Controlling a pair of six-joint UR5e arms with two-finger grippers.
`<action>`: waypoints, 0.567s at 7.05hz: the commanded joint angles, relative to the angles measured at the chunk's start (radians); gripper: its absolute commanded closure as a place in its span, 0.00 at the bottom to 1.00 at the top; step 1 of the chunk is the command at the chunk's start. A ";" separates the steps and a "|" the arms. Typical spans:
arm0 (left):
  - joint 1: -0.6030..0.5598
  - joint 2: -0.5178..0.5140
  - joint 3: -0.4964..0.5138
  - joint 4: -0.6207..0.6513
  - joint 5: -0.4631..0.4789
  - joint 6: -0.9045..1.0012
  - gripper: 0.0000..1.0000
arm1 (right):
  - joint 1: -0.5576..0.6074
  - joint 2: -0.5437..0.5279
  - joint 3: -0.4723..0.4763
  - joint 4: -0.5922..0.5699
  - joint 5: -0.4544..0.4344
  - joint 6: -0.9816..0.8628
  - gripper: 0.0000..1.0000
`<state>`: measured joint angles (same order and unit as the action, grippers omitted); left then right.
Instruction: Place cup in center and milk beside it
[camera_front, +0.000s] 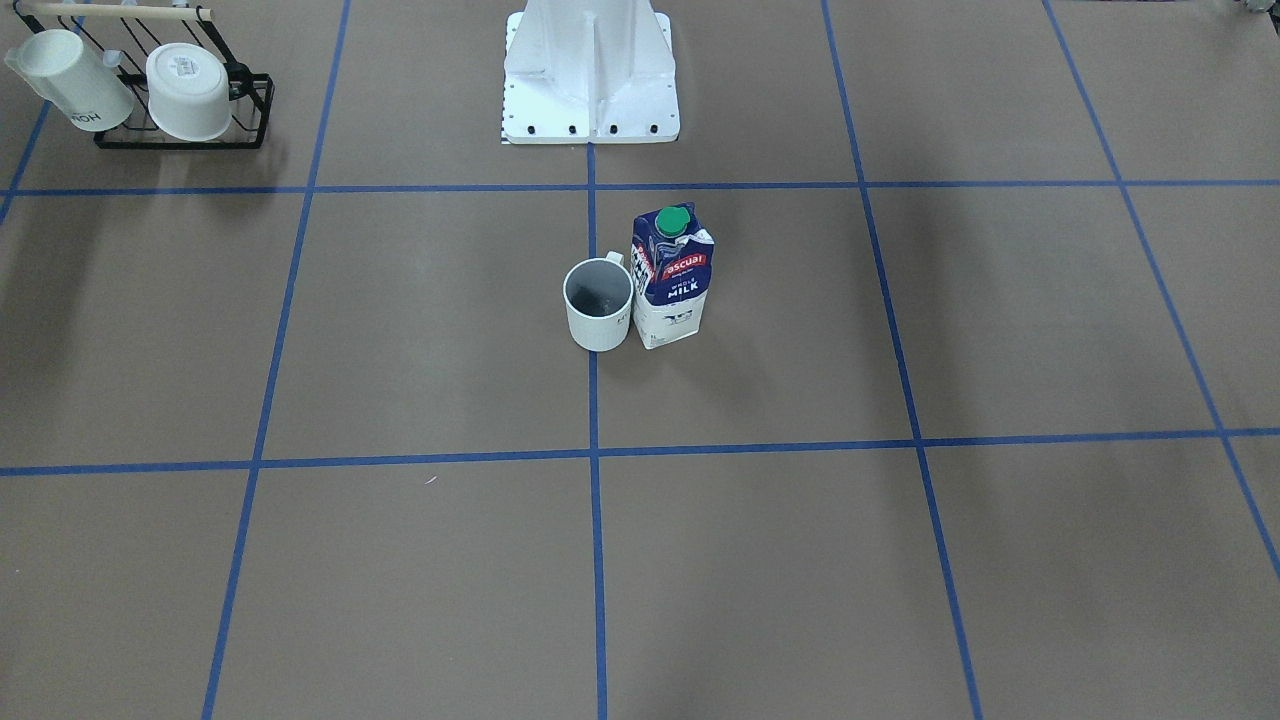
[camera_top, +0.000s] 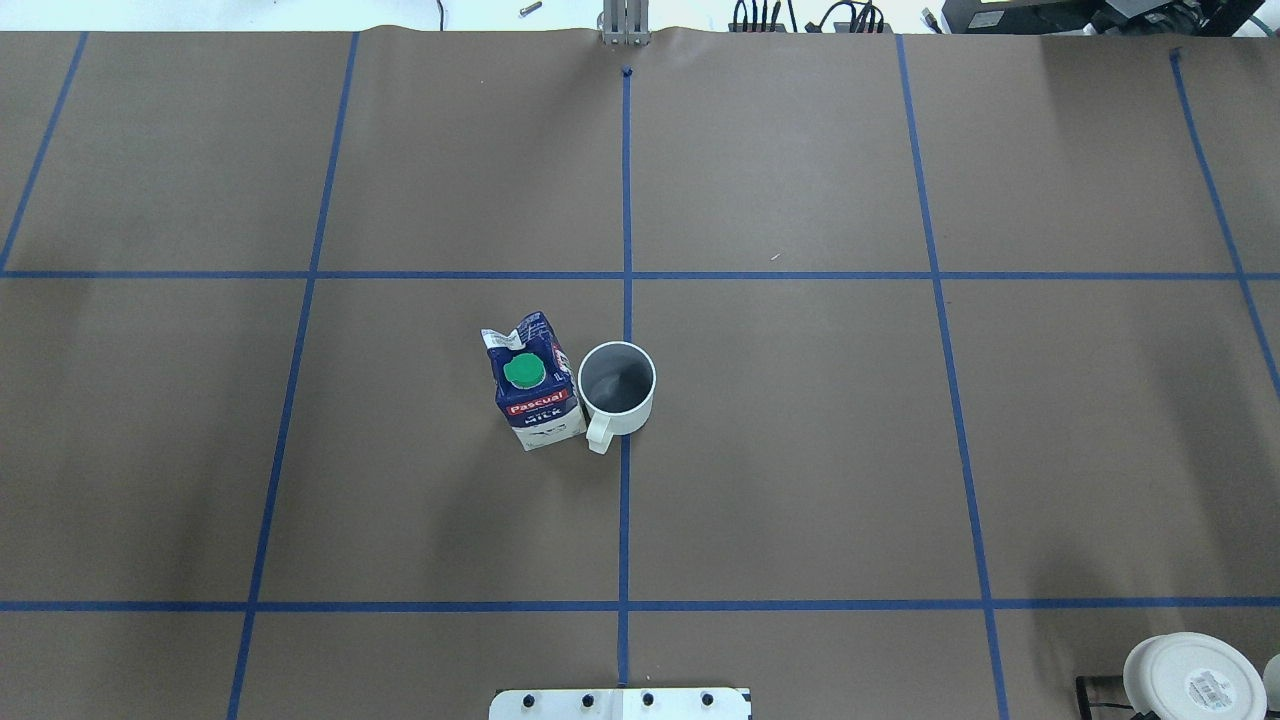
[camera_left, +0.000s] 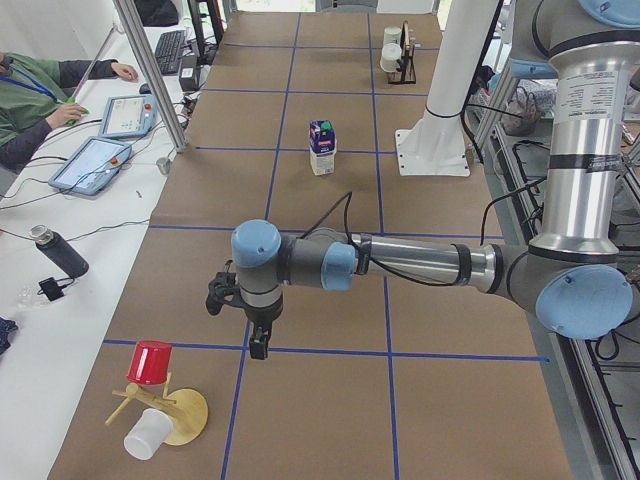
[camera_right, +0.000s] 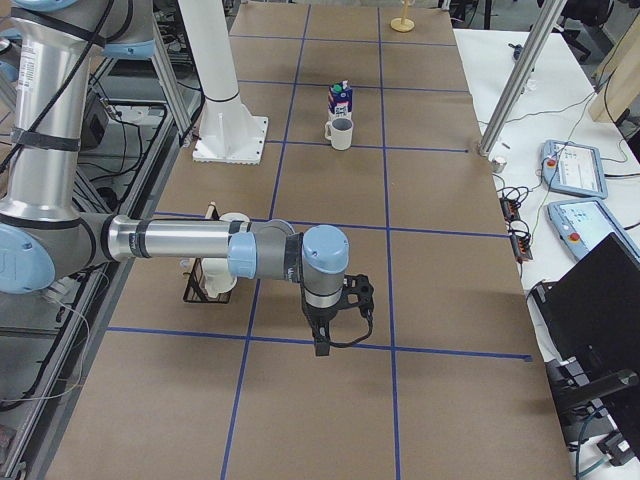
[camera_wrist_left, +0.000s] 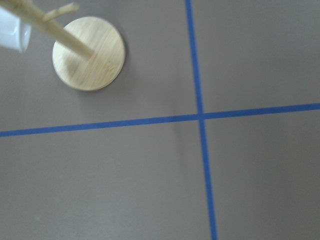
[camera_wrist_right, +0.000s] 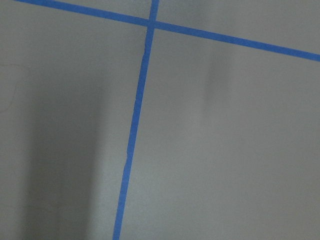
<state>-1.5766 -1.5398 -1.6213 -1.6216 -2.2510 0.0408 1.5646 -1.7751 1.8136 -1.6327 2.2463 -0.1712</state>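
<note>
While both of my arms hang low over the brown table, well apart from the middle, the one cup (camera_front: 599, 316) stands upright at the center (camera_front: 592, 400), right on the blue tape line. The one milk carton (camera_front: 672, 290) stands upright just beside it, on my left side; I cannot tell if they touch. My left gripper (camera_left: 258, 345) and my right gripper (camera_right: 321, 345) both point down, and for both I cannot tell how wide the fingers are. A black wire rack (camera_front: 255, 110) holds two more cups: a narrow white cup (camera_front: 75, 80) and a wide white cup (camera_front: 190, 92). A wooden stand (camera_left: 188, 417) has two cups: a red cup (camera_left: 150, 362) and a small white cup (camera_left: 148, 434).
</note>
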 joint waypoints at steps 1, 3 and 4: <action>-0.014 0.108 -0.021 -0.046 -0.168 0.011 0.02 | 0.000 0.064 -0.019 -0.013 0.001 0.001 0.00; -0.010 0.132 -0.078 -0.041 -0.170 0.011 0.02 | 0.000 0.072 -0.016 -0.013 0.005 0.001 0.00; -0.011 0.133 -0.078 -0.041 -0.154 0.011 0.02 | 0.000 0.071 -0.014 -0.013 0.016 0.001 0.00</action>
<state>-1.5879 -1.4127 -1.6893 -1.6635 -2.4122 0.0528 1.5647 -1.7051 1.7977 -1.6456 2.2529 -0.1703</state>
